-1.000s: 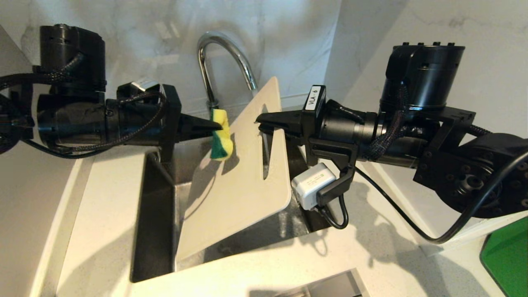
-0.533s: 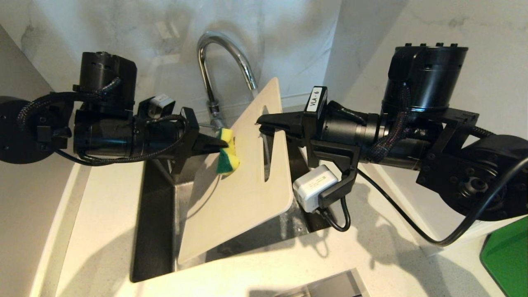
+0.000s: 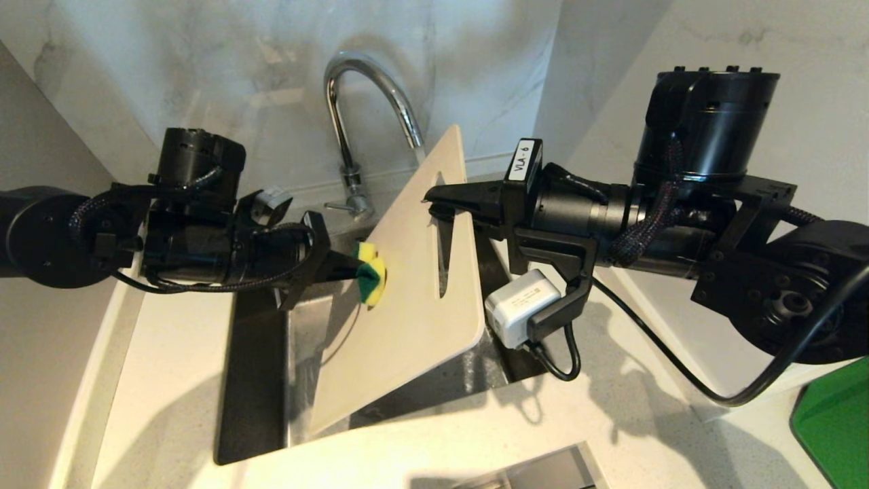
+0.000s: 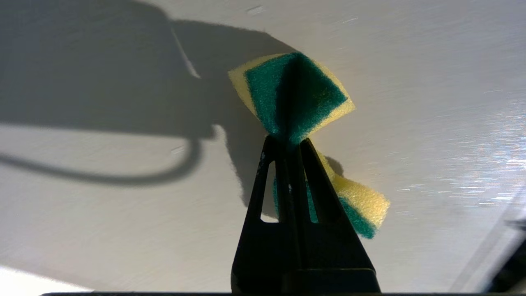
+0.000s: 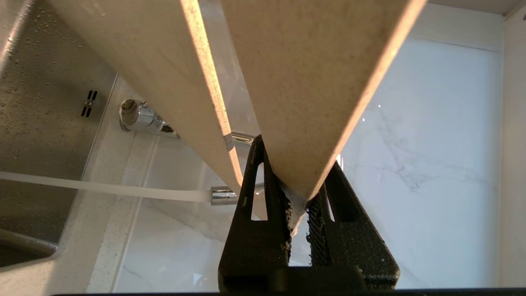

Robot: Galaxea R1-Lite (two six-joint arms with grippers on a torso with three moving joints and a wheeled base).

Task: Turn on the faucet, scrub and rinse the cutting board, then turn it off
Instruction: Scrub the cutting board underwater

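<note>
Over the sink (image 3: pixel 258 380), the left gripper (image 3: pixel 354 269) pinches a sponge (image 3: pixel 371 281) against the cutting board (image 3: pixel 407 299) clamped by the right gripper (image 3: pixel 434 197); only the right wrist view shows the faucet (image 5: pixel 222 195) running.

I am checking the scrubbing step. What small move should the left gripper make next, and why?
Probably slide the sponge further down the cutting board. The left gripper presses it mid-board, the right gripper holds the board tilted over the sink, and the lower part looks unscrubbed.
</note>
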